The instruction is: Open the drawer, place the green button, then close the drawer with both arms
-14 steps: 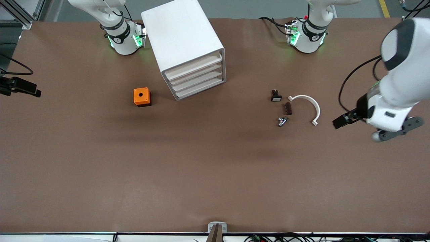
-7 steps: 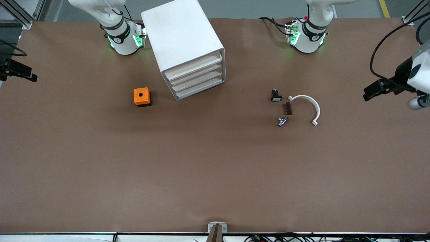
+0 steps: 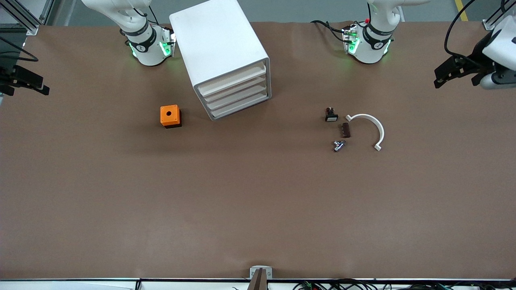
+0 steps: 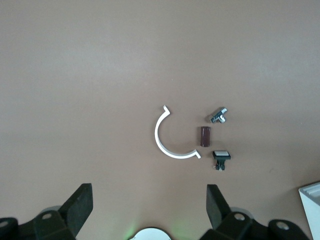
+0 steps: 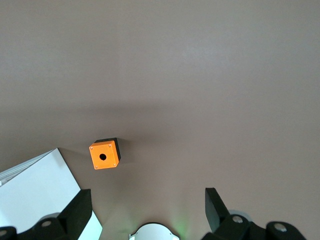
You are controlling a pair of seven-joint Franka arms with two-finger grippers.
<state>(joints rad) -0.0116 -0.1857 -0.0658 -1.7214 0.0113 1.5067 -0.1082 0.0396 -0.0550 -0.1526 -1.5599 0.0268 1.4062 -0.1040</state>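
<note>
Cabinet and drawers: the drawer is one of three alike in the white box cabinet. All three fronts sit flush (none pulled out). The cabinet stands beside the right arm's base, well apart from either gripper's fingers. The button lies on the brown table toward the left arm's end (its cap colour cannot be told). It is the part of a small cluster nearest the front camera. Just beside it are a dark brown block, a black white-faced button and a white half-ring clip; none touch. Left gripper: in the air over the table's left-arm end, fingers spread wide and holding nothing, the cluster well clear of their tips. Right gripper: over the table's edge at the right arm's end, fingers likewise wide apart and empty. An orange cube with a hole sits near the cabinet, well away from these fingers.
</note>
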